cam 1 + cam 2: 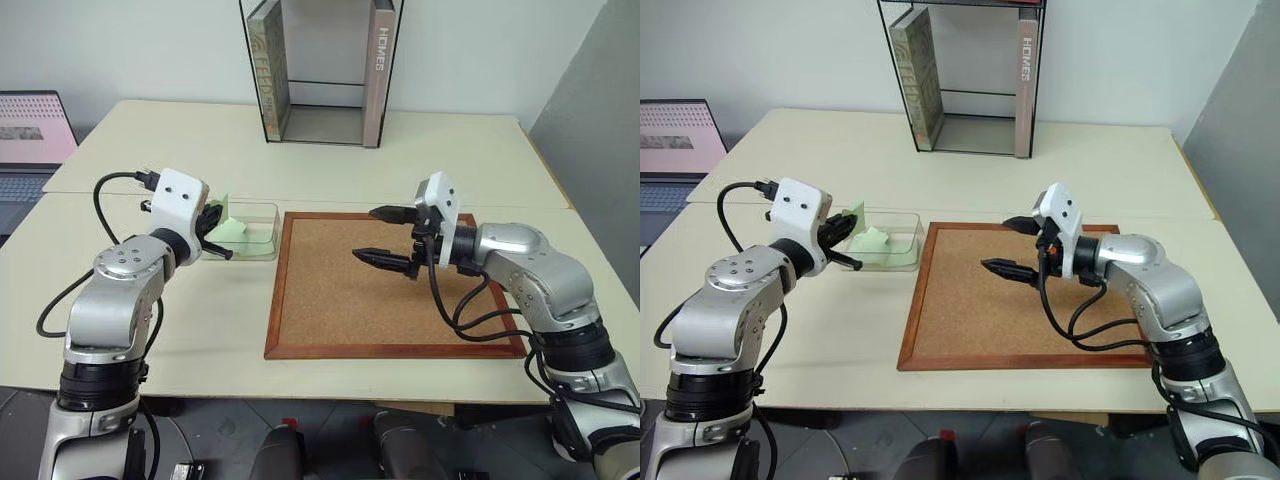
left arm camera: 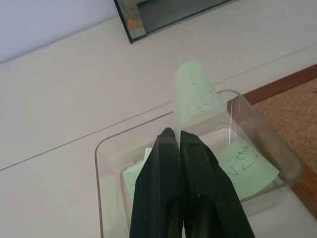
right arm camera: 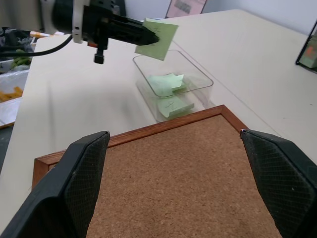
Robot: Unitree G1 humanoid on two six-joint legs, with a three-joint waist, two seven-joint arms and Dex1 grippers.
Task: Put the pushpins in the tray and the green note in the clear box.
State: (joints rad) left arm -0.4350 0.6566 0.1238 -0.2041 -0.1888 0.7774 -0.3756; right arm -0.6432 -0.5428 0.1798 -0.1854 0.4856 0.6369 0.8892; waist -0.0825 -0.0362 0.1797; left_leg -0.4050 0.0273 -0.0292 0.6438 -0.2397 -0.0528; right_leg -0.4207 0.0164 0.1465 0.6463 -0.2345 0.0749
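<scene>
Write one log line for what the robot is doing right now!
left pincer: shut on thin pale green paper note, above shallow clear plastic box | right pincer: open over wood-framed corkboard

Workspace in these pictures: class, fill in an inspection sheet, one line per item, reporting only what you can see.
Surface: pale table, corkboard lying flat, no pins seen on it.
Job's things: green note pinched by left gripper above clear box; pushpins and tray: nothing seen.
Clutter: other green papers in the box.
Grippers: left shut on note; right gripper open over corkboard.
Cables: black, looped beside both arms.
Surroundings: black-framed bookshelf, laptop.
</scene>
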